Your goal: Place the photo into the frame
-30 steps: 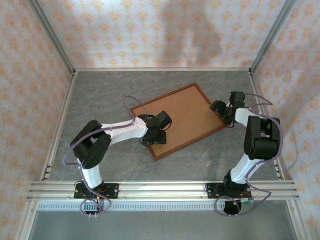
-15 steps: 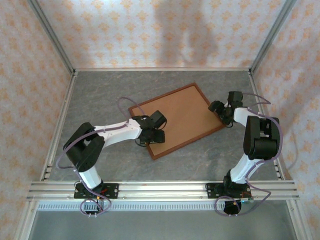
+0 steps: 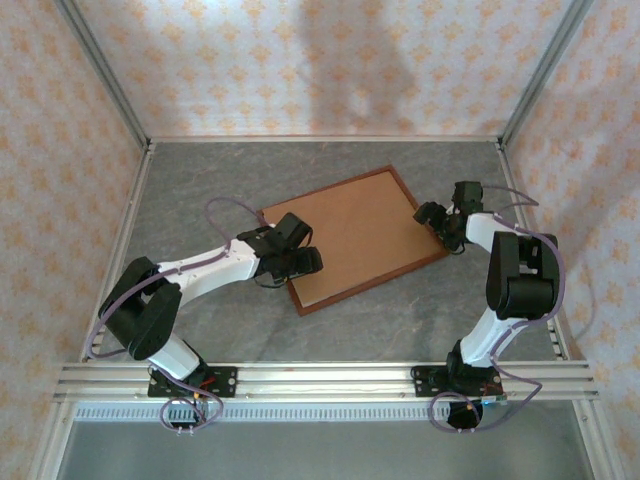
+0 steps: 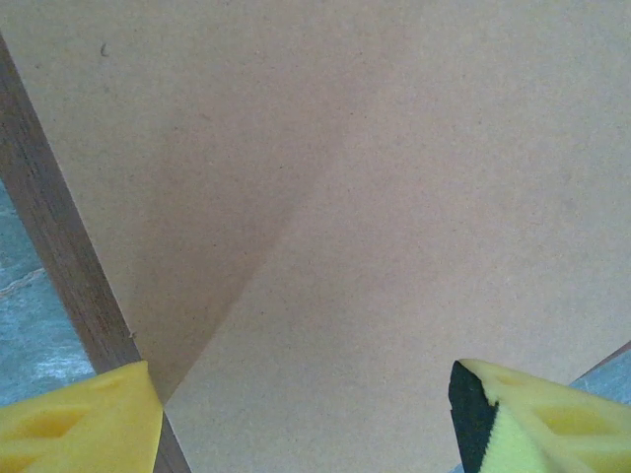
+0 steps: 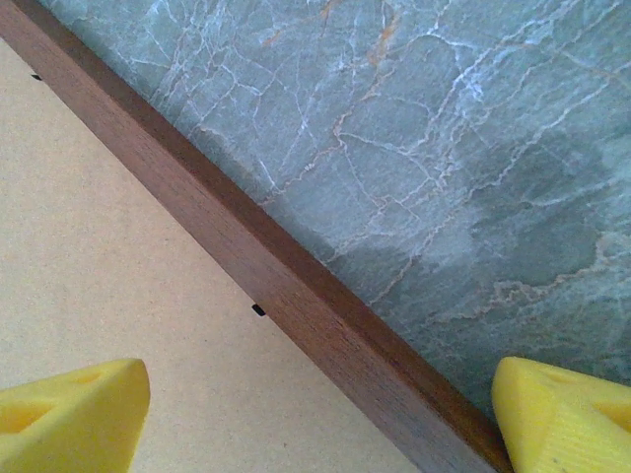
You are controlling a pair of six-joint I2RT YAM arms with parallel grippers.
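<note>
Between the left gripper tips: jaws spread wide, pinching nothing, poised over the near-left corner of the backing board. It is likely there to press the board down or work that corner. The right gripper is also spread and empty. Its yellow fingers straddle the moulding of the frame on the right side, one over the board, one over the table; looks like lining up on that edge to steady it. The frame lies flat, back up, skewed, mid-table, with the board seated inside the moulding. Whether the photo is under the board, cannot tell. Two small dark tabs sit at the moulding's inner edge, probably board retainers. Count: two grippers, one frame, one board, two tabs, four yellow fingers.
</note>
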